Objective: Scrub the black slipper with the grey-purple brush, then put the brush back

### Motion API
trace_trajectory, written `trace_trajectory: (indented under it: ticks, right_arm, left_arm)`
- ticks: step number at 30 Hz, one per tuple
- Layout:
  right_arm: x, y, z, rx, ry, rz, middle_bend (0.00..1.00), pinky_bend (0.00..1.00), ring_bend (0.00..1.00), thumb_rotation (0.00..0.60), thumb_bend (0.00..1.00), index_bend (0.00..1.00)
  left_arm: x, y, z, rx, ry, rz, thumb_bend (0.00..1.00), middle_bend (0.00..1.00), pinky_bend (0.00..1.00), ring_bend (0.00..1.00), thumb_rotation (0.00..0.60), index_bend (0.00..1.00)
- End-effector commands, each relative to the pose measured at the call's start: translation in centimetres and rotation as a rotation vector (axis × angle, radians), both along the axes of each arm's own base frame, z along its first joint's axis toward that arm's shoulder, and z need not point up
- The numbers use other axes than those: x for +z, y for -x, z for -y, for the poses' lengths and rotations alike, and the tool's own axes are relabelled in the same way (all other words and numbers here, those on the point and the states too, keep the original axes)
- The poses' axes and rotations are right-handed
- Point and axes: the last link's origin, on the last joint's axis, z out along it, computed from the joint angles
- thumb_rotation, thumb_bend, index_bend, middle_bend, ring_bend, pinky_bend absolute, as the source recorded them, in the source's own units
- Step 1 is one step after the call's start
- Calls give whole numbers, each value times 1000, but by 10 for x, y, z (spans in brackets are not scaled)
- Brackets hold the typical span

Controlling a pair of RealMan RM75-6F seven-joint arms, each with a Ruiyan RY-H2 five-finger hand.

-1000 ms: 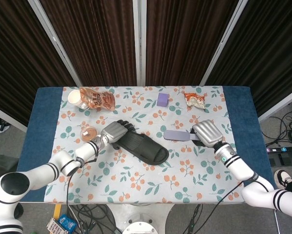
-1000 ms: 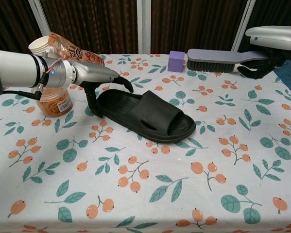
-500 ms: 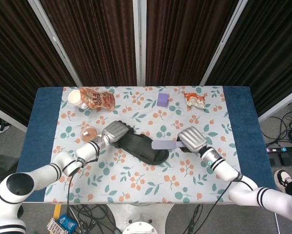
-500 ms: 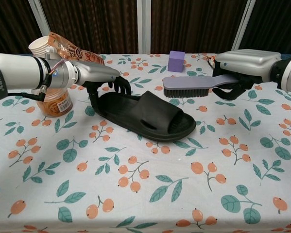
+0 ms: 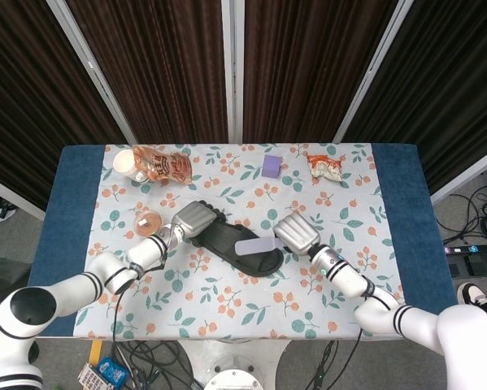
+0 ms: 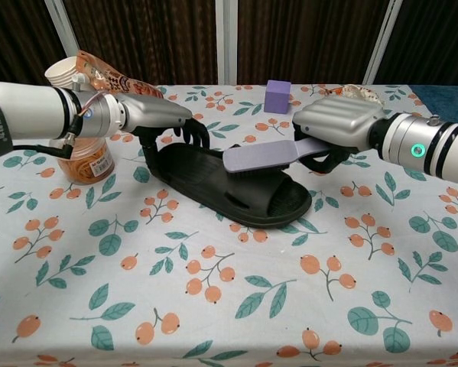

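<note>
The right hand (image 6: 337, 131) grips the grey-purple brush (image 6: 261, 158) by its handle, the head reaching toward 9 o'clock over the black slipper (image 6: 229, 184) at table centre. The left hand (image 6: 156, 118) clasps the slipper's heel, fingers curled over its rim.

This is a robot test bay in a lab, not a home: dark curtain panels (image 5: 170, 65) on pale metal frames close off the whole top of the head view. The table wears a floral cloth (image 5: 227, 309) over blue padding (image 5: 68, 203). Loose cables (image 5: 479, 219) and a foot pedal (image 5: 471, 260) sit on the grey floor at right.
</note>
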Motion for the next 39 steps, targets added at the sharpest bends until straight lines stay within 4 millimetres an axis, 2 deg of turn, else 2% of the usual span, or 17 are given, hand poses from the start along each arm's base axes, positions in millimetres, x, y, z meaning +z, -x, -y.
trace_trajectory:
  ticks: [1, 8, 13, 17, 20, 23, 26, 33, 36, 39]
  right_arm:
    - [-3, 6, -10, 31, -42, -59, 1000, 1000, 1000, 600, 472, 1000]
    - [19, 23, -29, 30, -81, -77, 1000, 1000, 1000, 600, 473, 1000]
    - [31, 2, -10, -18, -13, 81, 1000, 1000, 1000, 600, 473, 1000]
    - [17, -15, 7, -12, 11, 74, 1000, 1000, 1000, 600, 473, 1000]
    - [2, -22, 12, 14, 9, 13, 1000, 1000, 1000, 600, 473, 1000]
    - [-8, -22, 8, 44, -5, -54, 1000, 1000, 1000, 600, 473, 1000]
    - [-9, -12, -2, 65, -37, -108, 1000, 1000, 1000, 600, 473, 1000]
    - [14, 12, -23, 89, -67, -188, 1000, 1000, 1000, 600, 473, 1000]
    - [28, 7, -23, 75, -39, -118, 1000, 1000, 1000, 600, 475, 1000]
    - [34, -4, -15, 42, -11, -28, 1000, 1000, 1000, 600, 475, 1000]
  left_arm:
    - [1, 1, 0, 0, -5, 3, 270, 430, 240, 273, 600, 388]
    - [4, 3, -1, 3, -13, 2, 270, 430, 240, 273, 600, 388]
    - [3, 2, 1, -4, -11, -2, 270, 430, 240, 273, 600, 388]
    - [3, 1, 2, -9, -9, -10, 270, 430, 240, 273, 600, 387]
    - [4, 1, 2, -7, -8, -14, 270, 429, 240, 273, 600, 388]
    - [4, 1, 2, -7, -11, -19, 270, 429, 240, 273, 600, 388]
    - [6, 2, 2, -3, -14, -18, 270, 429, 240, 273, 600, 387]
    - [8, 2, 1, 0, -17, -19, 270, 429, 240, 273, 600, 387]
    - [8, 1, 2, -5, -18, -19, 270, 429, 239, 273, 600, 387]
    - [8, 0, 2, -6, -18, -19, 271, 429, 239, 273, 600, 387]
